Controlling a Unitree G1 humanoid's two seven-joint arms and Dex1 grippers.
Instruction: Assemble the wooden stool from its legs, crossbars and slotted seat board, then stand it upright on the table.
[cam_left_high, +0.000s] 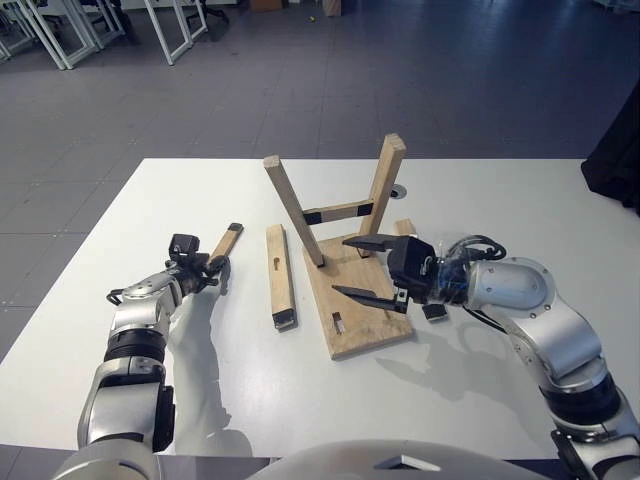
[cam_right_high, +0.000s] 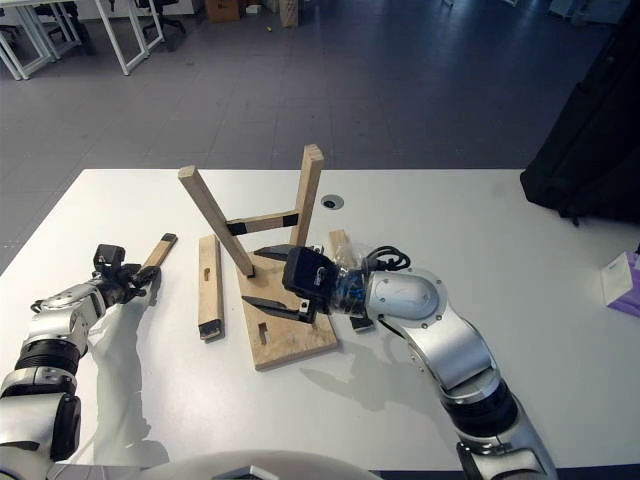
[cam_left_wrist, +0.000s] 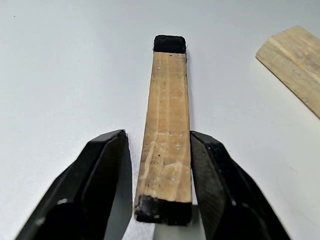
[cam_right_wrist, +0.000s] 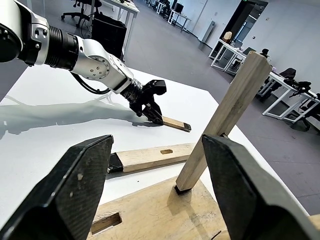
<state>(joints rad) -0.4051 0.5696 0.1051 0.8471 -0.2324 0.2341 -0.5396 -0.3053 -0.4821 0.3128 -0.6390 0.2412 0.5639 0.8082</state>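
While the left tool (cam_left_wrist: 159, 150) sits open: jaws stand either side of the near end of the loose crossbar (cam_left_wrist: 167, 100), which lies flat on the bench (cam_left_wrist: 60, 60); nothing gripped.
Right tool (cam_left_high: 358, 267): open wide and empty, high over the seat board (cam_left_high: 372, 318), just short of the two standing legs (cam_left_high: 293, 208).
Stool so far: board flat under the right tool; legs lean, joined by a fitted crossbar (cam_left_high: 338, 212); a loose leg (cam_left_high: 281, 275) lies between the two tools.
Risk, left tool: the grip falls at the bar's very end, with one jaw nearer than the other; closing would likely skid or swing the bar.
Risk, right tool: a jaw brushing the leaning legs could tip them out of the board; the seating looks shallow, in my judgement.
Risk, board: the empty slot (cam_left_high: 340, 322) beside the right tool needs a steady board; unheld, it may slide.
Hidden: a dark-ended part (cam_left_high: 435, 312) behind the right tool is cut off; cannot identify it.
Unclear: how deep the leg ends sit; whether the nearer left jaw touches the bar.
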